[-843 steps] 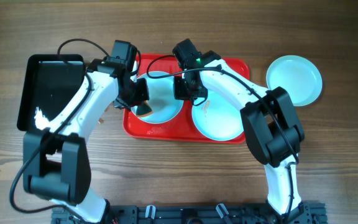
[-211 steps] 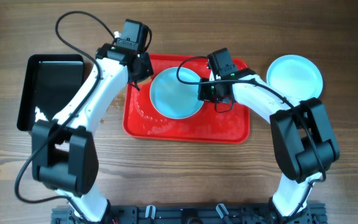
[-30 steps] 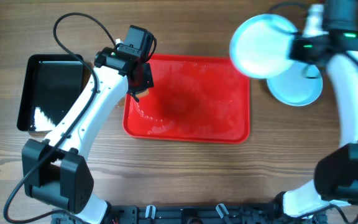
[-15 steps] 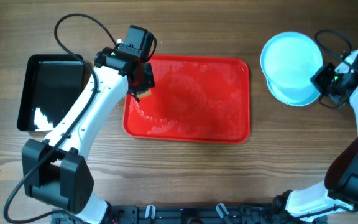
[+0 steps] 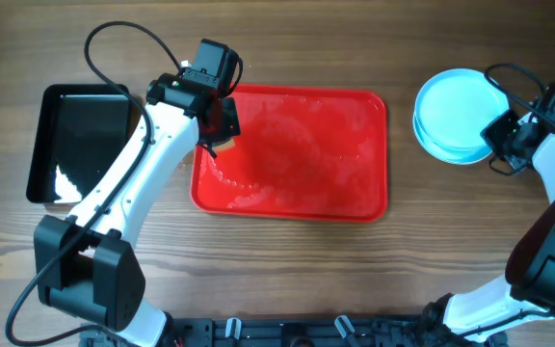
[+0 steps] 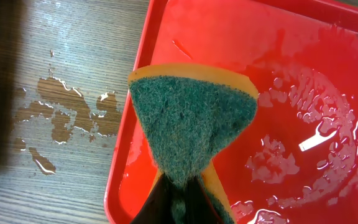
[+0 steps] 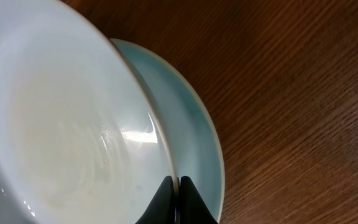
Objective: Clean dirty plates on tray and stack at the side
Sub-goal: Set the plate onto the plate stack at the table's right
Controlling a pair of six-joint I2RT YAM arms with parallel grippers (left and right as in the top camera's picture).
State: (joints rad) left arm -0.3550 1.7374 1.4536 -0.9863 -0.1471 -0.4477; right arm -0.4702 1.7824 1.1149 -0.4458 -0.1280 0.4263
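Note:
The red tray [image 5: 297,169] lies mid-table, wet, with no plates on it. My left gripper [image 5: 222,120] hangs over its left edge, shut on a green-and-orange sponge [image 6: 191,121] that points out over the tray [image 6: 291,74]. The plates [image 5: 456,116] are piled on the table to the right of the tray. My right gripper [image 5: 495,133] is shut on the rim of the top plate [image 7: 61,124]. That plate rests slightly tilted on the pale mint plate beneath it [image 7: 194,134]. The fingertips [image 7: 166,190] pinch its edge.
A black glossy tray [image 5: 80,145] sits at the left of the table. Water puddles [image 6: 61,118] lie on the wood beside the red tray's left rim. Bare wood surrounds the plate pile on the right.
My right arm has carried the plate rightward and down from above the tray's corner onto the plate at the side. The left arm and sponge have risen a little.

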